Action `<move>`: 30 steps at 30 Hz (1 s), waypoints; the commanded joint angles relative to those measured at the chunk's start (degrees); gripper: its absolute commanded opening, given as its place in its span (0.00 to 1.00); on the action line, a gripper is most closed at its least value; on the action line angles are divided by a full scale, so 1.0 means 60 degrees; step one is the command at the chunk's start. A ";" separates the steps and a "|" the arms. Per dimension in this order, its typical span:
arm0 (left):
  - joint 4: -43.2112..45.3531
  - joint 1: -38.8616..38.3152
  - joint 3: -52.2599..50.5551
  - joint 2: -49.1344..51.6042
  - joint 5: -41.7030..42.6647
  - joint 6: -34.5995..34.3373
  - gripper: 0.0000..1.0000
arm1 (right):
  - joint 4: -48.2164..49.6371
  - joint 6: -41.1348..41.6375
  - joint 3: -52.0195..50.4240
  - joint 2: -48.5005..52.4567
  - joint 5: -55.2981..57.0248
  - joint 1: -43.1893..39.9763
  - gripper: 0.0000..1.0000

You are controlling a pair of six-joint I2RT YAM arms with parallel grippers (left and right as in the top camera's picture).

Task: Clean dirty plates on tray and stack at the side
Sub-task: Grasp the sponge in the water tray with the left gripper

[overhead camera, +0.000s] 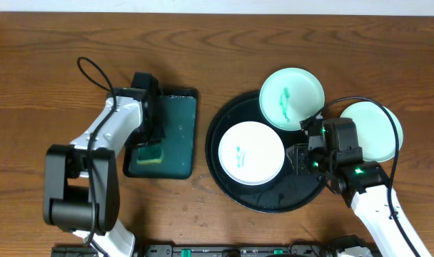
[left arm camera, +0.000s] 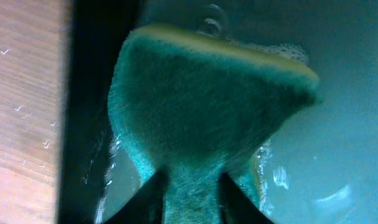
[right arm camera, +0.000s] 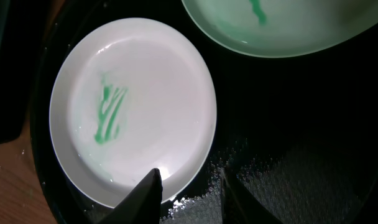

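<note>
White smeared plate [right arm camera: 133, 106] lies on tray [right arm camera: 288, 124], just beside right end effector [right arm camera: 190, 182].

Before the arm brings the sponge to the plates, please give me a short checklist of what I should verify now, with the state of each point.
1. Left gripper pinches the sponge: ok.
2. Sponge lifted out of the green tray: not ok, it is down in the wet tray.
3. Smeared plate lies flat and uncovered in the black tray: ok.
4. Right gripper holds that plate steady: not ok, its jaws stand apart at the rim and grip nothing.
5. Upper plate fully inside the black tray: not ok, it overhangs the rim.
6. Plate at the side clean: cannot tell, partly hidden.
</note>
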 commanded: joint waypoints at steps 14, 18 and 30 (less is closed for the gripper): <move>-0.0004 0.0062 -0.0073 0.0251 0.0262 -0.0164 0.08 | -0.0124 0.0397 0.0149 0.0761 0.0699 -0.0025 0.27; -0.0138 0.0062 -0.0073 0.0222 0.0255 -0.0160 0.60 | -0.0120 0.0393 0.0149 0.1089 0.0699 -0.0025 0.27; 0.0051 0.0062 -0.0175 0.0222 0.0251 -0.0171 0.08 | 0.0153 0.0397 0.0149 0.1333 0.0699 -0.0025 0.27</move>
